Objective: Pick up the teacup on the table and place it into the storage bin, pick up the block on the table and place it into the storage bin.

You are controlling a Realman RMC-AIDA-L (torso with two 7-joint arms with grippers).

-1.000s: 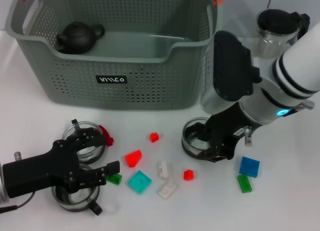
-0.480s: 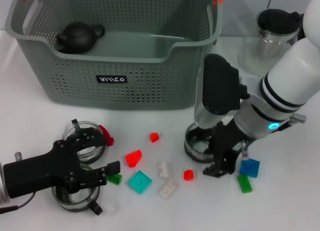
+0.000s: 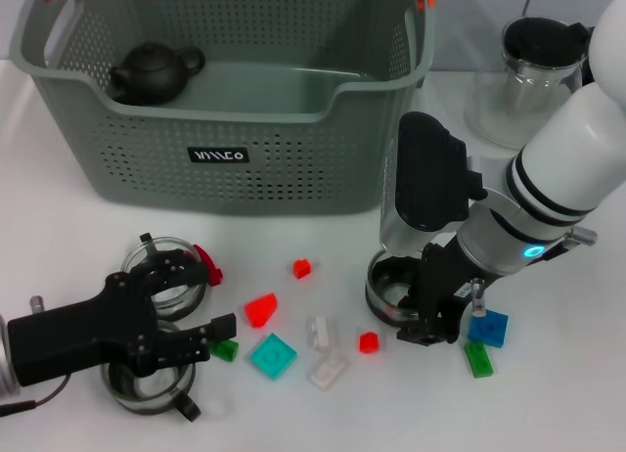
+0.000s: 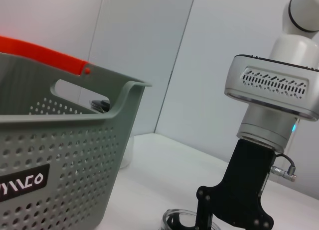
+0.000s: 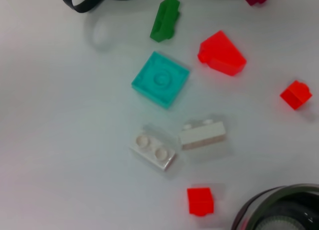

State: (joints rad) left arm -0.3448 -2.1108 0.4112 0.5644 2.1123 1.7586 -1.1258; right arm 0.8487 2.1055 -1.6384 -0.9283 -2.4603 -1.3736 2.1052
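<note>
Right tool (image 3: 437, 320) straddles the teacup's (image 3: 394, 288) rim, grip unclear; only the head and left wrist views show the storage bin (image 3: 235, 158).

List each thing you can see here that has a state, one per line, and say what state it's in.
storage bin: upright on the table, open-topped.
black teapot: upright inside the bin.
glass pitcher: upright, black lid on.
teacup: upright on the table, by the right gripper.
right gripper: lowered at the teacup.
left gripper: open, low over two glass cups.
teal block: flat on the table.
</note>
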